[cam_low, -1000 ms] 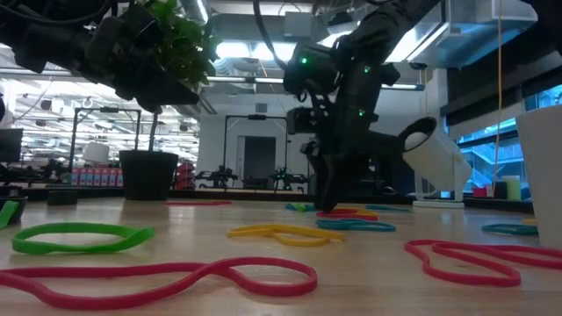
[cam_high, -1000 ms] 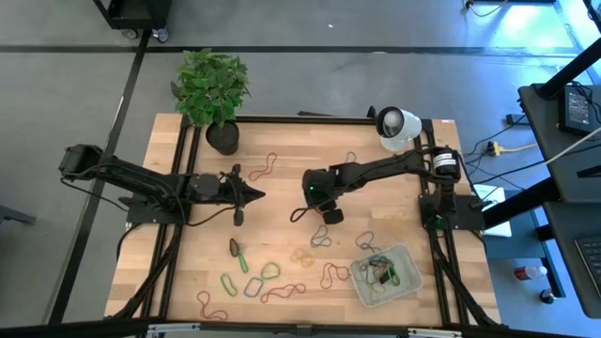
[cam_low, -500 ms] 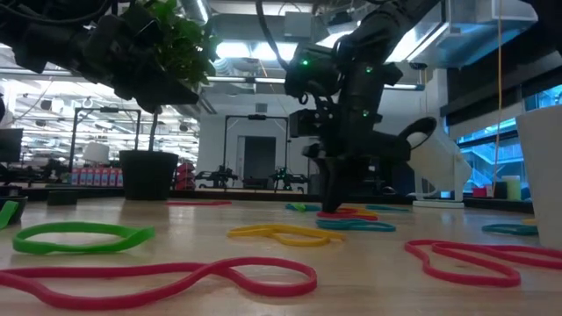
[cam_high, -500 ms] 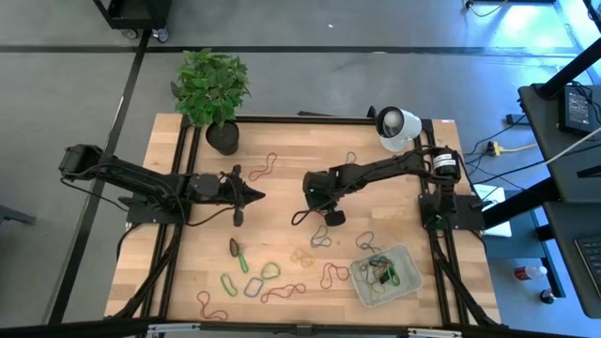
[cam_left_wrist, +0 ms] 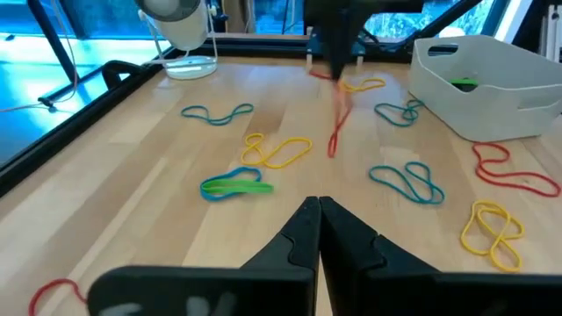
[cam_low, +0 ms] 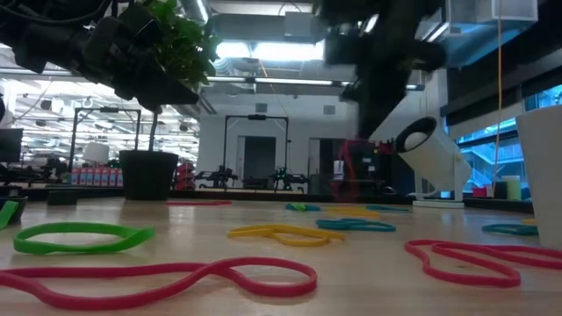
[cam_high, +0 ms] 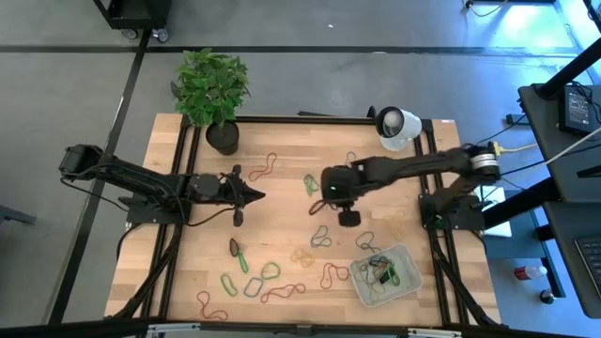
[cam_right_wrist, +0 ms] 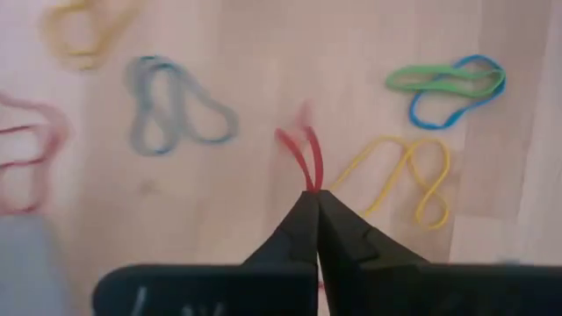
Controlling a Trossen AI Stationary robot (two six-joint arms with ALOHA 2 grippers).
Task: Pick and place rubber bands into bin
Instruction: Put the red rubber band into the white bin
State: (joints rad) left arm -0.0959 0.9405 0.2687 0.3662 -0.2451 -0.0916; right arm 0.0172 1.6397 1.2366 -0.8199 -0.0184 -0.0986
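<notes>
My right gripper (cam_right_wrist: 313,195) is above the middle of the table (cam_high: 282,160), shut on a red rubber band (cam_left_wrist: 337,118) that dangles under it. Other rubber bands lie flat on the wood: yellow (cam_right_wrist: 413,180), green and blue (cam_right_wrist: 448,83), teal (cam_left_wrist: 406,180), and several toward the near edge (cam_high: 268,277). The bin (cam_high: 360,293) stands at the near right with a few bands inside; in the left wrist view its wall (cam_left_wrist: 474,96) shows. My left gripper (cam_high: 258,195) waits shut over the table's left half, holding nothing. My right gripper pinches the red rubber band between its two fingertips, where two strands of the loop (cam_right_wrist: 307,171) run out side by side. The fingers point down from above. The band hangs slack below them (cam_low: 351,167); whether its lower end is off the wood I cannot tell.
A potted plant (cam_high: 223,136) stands at the far left corner and a white round device (cam_high: 396,124) at the far right. Loose bands lie between the right gripper and the bin (cam_high: 324,235). Bare wood shows around the left gripper.
My right gripper has taken hold of the red band on the table, then risen and gone toward the table's right edge. The band has come up off the wood and now hangs under the fingers.
</notes>
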